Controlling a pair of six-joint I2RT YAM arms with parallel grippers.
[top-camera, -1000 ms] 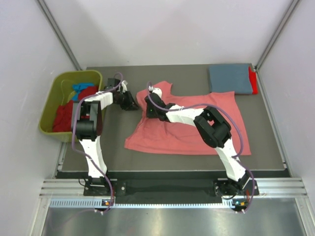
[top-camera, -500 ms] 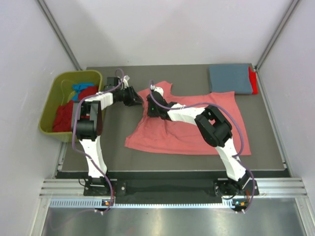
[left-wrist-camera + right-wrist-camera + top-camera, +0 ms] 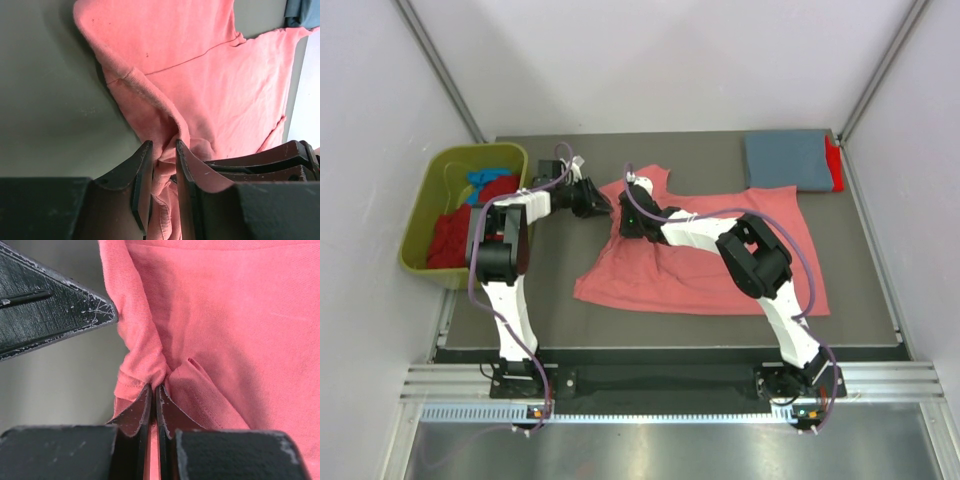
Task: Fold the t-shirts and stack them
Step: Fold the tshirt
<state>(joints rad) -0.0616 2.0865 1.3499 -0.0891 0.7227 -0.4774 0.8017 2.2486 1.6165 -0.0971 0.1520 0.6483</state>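
A large salmon-pink t-shirt (image 3: 710,262) lies spread on the dark table. My left gripper (image 3: 603,205) is at the shirt's upper left edge, its jaws slightly open around a bunched fold of pink cloth (image 3: 167,155). My right gripper (image 3: 628,222) is right beside it, shut on the same edge of the shirt (image 3: 150,375). A folded grey-blue shirt (image 3: 787,160) lies at the back right on top of a red one (image 3: 834,165). Red (image 3: 450,235) and bright blue (image 3: 482,180) shirts lie in the bin.
An olive-green plastic bin (image 3: 430,195) stands at the table's left edge. The table (image 3: 560,300) is dark grey, with white walls on three sides. The left finger (image 3: 55,315) shows in the right wrist view, close to the right gripper.
My left gripper has moved right to the shirt's edge and opened slightly. My right gripper stayed almost in place, still holding the cloth.
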